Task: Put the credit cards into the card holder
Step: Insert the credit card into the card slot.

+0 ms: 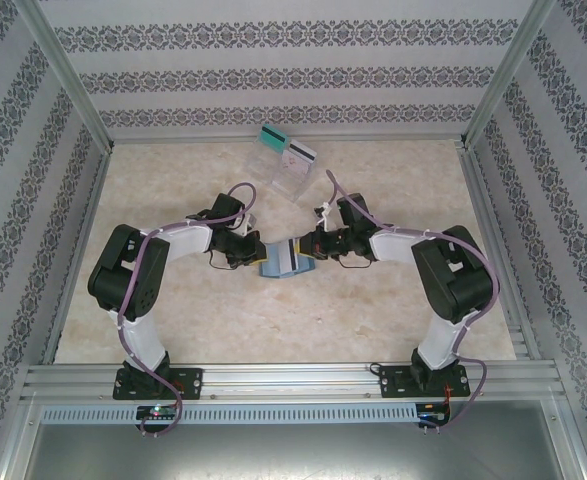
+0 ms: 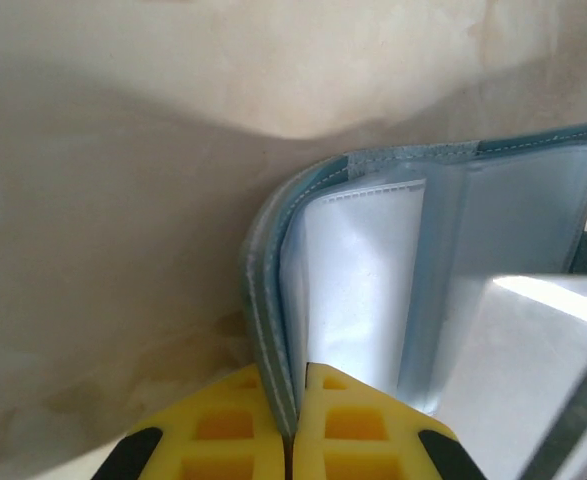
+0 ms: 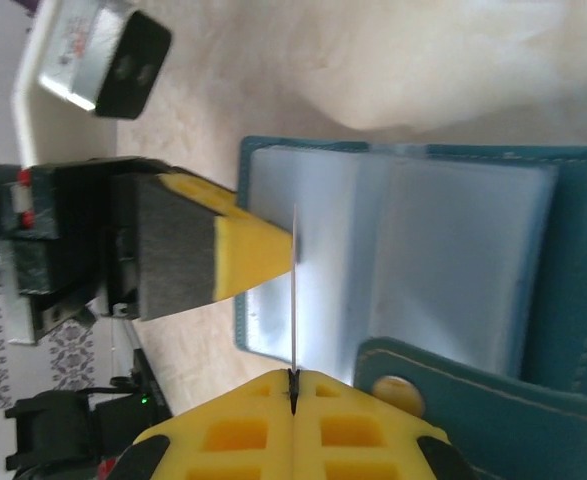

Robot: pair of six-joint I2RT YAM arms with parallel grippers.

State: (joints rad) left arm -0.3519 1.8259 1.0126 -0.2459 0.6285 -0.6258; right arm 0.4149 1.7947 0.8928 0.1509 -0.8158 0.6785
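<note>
- Mid-table, the left gripper point(image 2: 294, 392) was pinched tight on the cover edge of the open holder point(image 3: 453, 260).
- The right gripper point(image 3: 293, 385) clamped a card point(image 3: 294, 285) edge-on over the holder, just beside the left finger.
- Beyond them, a clear tray point(image 1: 295, 182) bore a teal card point(image 1: 270, 137) and a white card point(image 1: 302, 153).

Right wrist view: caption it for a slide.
Right gripper holds a credit card edge-on, aimed at the open card holder.
</note>
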